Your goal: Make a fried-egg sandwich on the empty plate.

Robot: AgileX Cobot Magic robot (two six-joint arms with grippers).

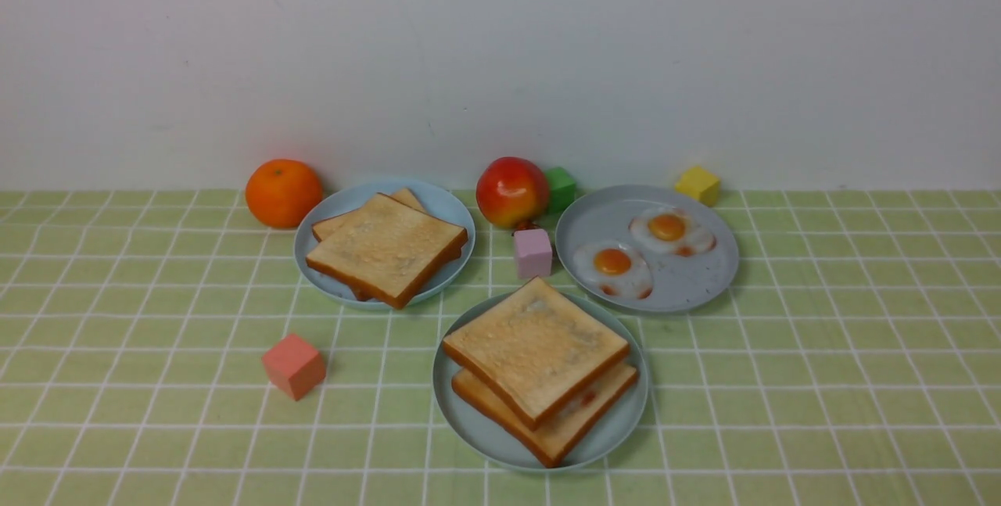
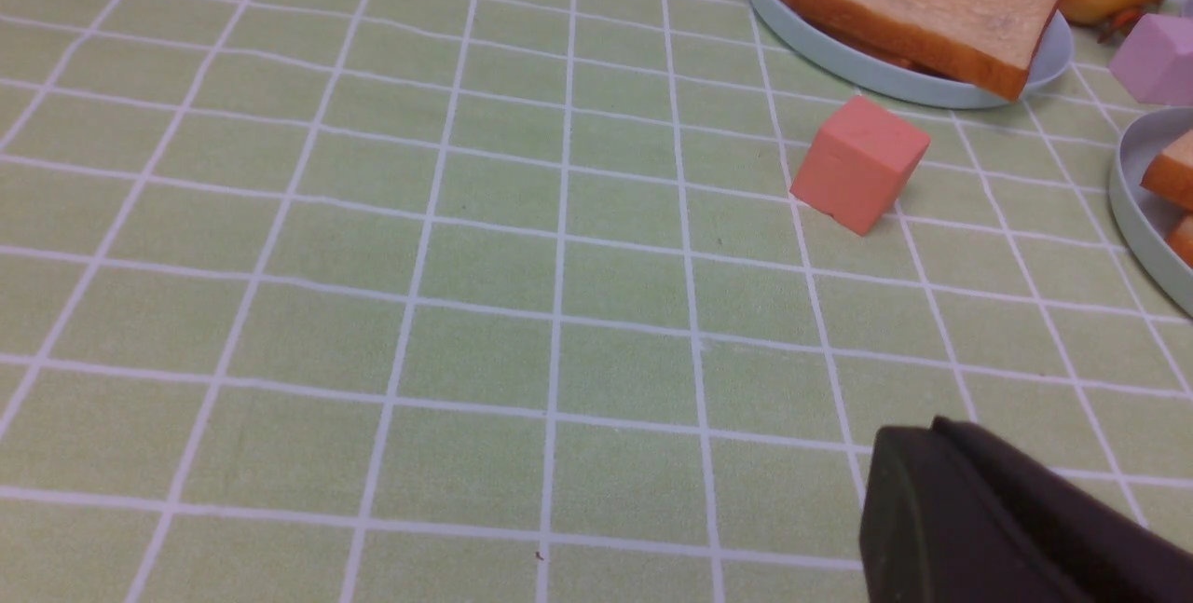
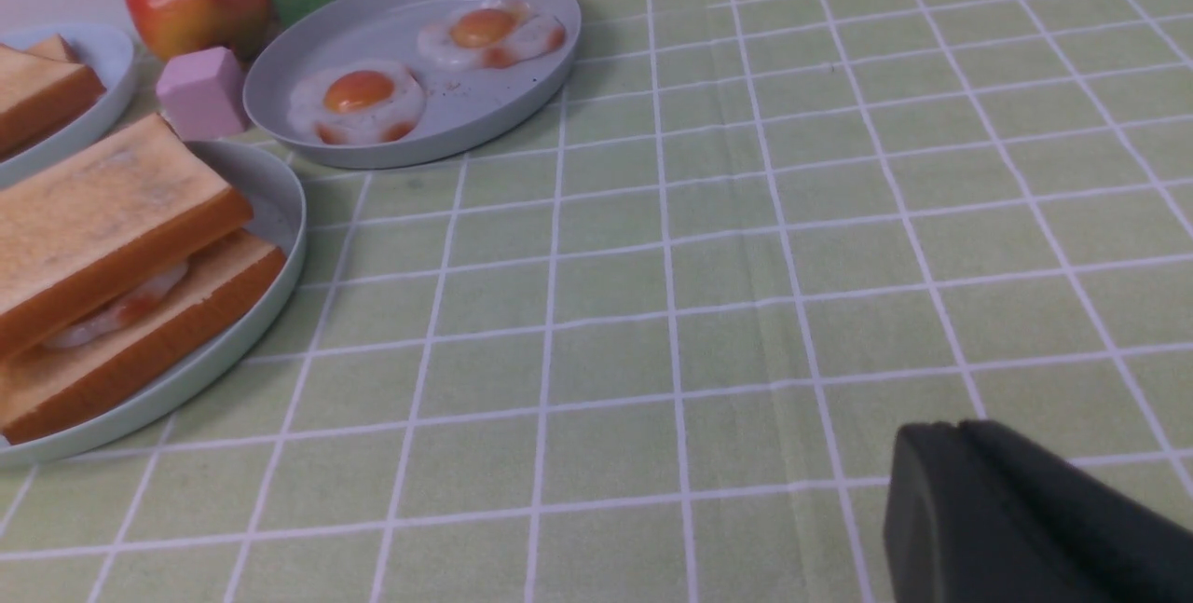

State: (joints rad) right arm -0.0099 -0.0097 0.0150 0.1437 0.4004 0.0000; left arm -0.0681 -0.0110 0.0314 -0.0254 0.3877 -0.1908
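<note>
Since both arms sit low over bare checked cloth on the bench, nothing is in either grasp: the left gripper (image 2: 941, 500) shows as one dark block with its jaws pressed together, and the right gripper (image 3: 969, 500) looks the same, jaws narrowed to almost nothing and empty.

Nearest the robot stands the big pale plate (image 1: 477, 432), and on it the sandwich (image 1: 539, 369) appears finished: two toast slices stacked, the top one turned a little askew, with the white rim of an egg (image 3: 116, 309) peeping out between them in the right wrist view. As a judgement, the stack is light, foam-like toy food, springy rather than brittle; the glossy egg may let the top slice slide. If it needs squaring up, take the slices by opposite crust edges, low and gently, rather than pressing on the top face. The plate is smooth plastic and could skate on the cloth if pushed.

Left of the plate lies a coral cube (image 1: 293, 365). Just behind the plate is a pink cube (image 1: 532, 253); behind and left, a smaller plate (image 1: 450, 209) of spare toast (image 1: 387, 248); behind and right, a grey plate (image 1: 688, 291) with two eggs (image 1: 614, 267). Farthest back are an orange (image 1: 283, 192), an apple (image 1: 512, 191), a green cube (image 1: 561, 188) and a yellow cube (image 1: 697, 184).
</note>
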